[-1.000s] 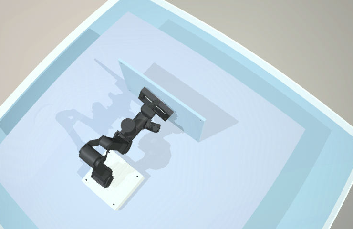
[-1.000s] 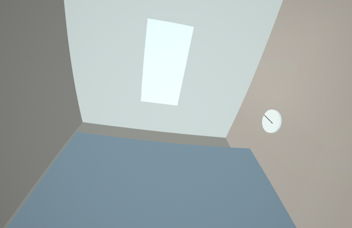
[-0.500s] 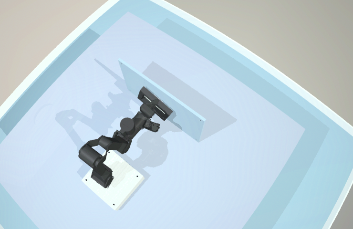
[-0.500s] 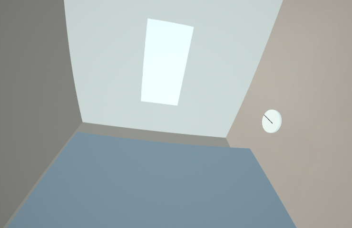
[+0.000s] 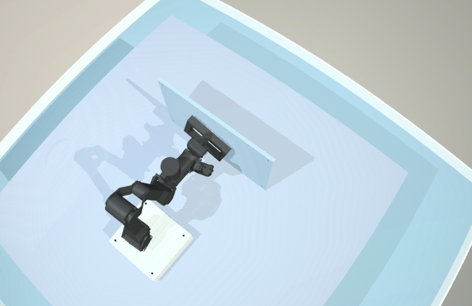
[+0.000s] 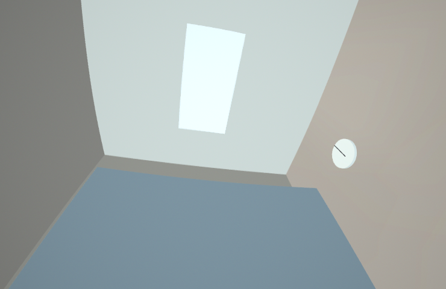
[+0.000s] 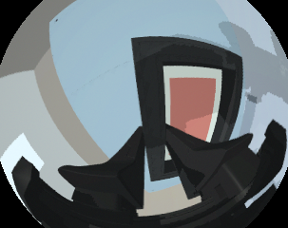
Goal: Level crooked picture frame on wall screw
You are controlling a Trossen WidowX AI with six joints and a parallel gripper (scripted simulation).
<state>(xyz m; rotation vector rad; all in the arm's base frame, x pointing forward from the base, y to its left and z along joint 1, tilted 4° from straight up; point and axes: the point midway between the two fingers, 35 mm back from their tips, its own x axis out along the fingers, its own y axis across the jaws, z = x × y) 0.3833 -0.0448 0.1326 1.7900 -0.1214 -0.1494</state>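
My black parallel-jaw gripper (image 7: 155, 157) grips one bar of the black rectangular picture frame (image 7: 152, 102). The frame is before the upright pale-blue panel (image 5: 243, 151) (image 7: 96, 76).

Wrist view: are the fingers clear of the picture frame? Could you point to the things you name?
No, the fingers are closed on one dark side of the picture frame (image 7: 150, 95).

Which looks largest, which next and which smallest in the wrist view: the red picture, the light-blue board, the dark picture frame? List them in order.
1. light-blue board
2. dark picture frame
3. red picture, which sits inside the frame's outline
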